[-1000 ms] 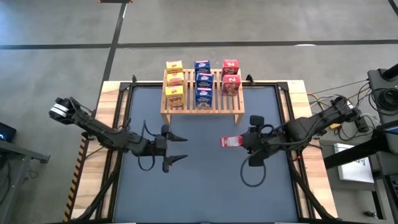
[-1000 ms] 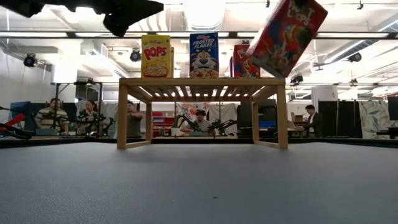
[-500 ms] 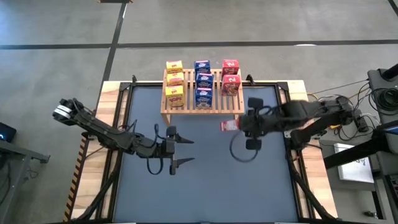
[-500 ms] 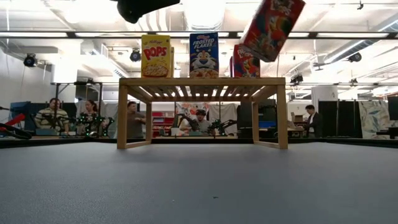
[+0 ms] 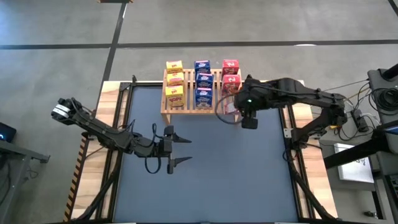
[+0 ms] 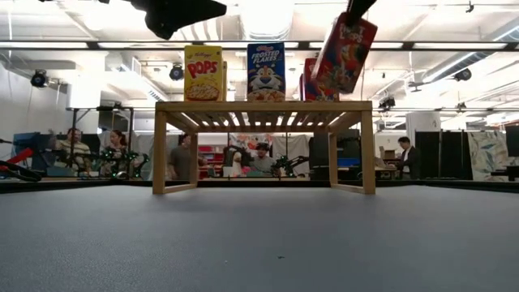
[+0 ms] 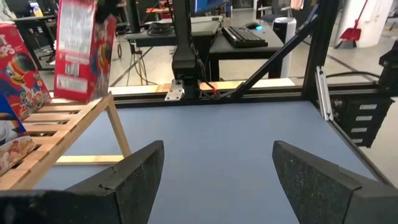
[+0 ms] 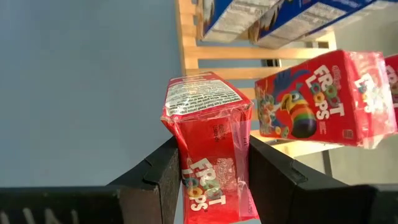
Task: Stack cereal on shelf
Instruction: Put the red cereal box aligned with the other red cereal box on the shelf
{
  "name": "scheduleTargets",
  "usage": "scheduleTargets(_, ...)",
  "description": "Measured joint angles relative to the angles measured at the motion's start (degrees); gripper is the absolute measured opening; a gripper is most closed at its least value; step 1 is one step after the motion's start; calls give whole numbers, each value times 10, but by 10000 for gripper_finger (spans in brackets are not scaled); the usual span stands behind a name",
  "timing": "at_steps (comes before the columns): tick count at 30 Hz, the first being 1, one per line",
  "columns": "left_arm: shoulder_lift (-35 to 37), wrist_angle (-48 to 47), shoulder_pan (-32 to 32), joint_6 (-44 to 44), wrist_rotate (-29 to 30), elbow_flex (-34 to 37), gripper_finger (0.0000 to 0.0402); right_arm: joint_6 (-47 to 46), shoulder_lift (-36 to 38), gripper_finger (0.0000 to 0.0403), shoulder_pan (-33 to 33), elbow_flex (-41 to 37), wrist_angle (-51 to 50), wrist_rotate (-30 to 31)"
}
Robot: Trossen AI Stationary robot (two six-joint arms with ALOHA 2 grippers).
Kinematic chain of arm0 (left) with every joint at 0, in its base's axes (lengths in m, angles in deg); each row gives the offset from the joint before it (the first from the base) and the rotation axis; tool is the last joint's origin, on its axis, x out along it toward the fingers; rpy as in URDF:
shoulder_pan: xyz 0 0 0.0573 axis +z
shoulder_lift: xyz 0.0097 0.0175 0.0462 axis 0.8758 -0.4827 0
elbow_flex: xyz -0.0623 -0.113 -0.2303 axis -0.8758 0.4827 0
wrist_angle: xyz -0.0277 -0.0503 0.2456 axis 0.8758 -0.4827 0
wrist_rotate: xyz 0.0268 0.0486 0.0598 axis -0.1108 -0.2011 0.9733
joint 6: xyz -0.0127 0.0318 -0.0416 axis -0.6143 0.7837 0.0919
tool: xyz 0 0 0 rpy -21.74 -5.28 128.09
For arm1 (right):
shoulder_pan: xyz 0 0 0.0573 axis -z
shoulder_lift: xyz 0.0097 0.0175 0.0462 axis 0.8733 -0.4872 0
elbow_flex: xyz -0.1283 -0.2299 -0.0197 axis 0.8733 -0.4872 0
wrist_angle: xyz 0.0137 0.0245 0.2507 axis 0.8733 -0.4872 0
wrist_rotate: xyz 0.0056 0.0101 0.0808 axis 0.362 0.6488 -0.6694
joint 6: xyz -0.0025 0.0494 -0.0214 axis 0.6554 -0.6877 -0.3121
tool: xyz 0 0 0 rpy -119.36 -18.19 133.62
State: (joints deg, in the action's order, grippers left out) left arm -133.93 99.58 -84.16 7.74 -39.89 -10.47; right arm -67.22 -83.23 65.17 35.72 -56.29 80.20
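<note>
Final red box nearing the shelf (image 5: 202, 112).
Eight cereal boxes stand shelved; right pincer (image 5: 239, 107) grips the ninth (image 8: 211, 146) at centre-right; left pincer (image 5: 181, 149), open, waits lower left.

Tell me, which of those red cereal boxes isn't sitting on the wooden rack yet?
The red box clamped in the right arm's fingers, hanging tilted over the rack's front right corner. The other two red boxes stand on the slats.

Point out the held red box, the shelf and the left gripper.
held red box (image 8: 208, 134): right wrist view, its clear-wrapped side between the fingers.
shelf (image 6: 263, 105): low view, front edge of its top.
left gripper (image 5: 178, 149): high view, gap between its open fingers.
</note>
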Motion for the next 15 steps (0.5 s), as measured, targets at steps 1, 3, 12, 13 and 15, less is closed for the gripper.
scheduleTargets(1, 1, 1, 0, 0, 0, 0, 283, 4, -5, 148, 6, 1, -3, -1)
scheduleTargets(3, 2, 0, 0, 0, 0, 1, 283, 8, -18, 148, 16, 7, -9, -1)
scheduleTargets(12, 2, 0, 0, -2, 0, 2, 283, 34, -53, 148, 40, 27, -11, 0)
scheduleTargets(13, 2, 0, 0, -2, 0, 2, 283, 35, -56, 148, 40, 30, -12, 0)
scheduleTargets(15, 2, 0, 0, -2, 0, 2, 283, 37, -61, 148, 43, 38, -15, -1)
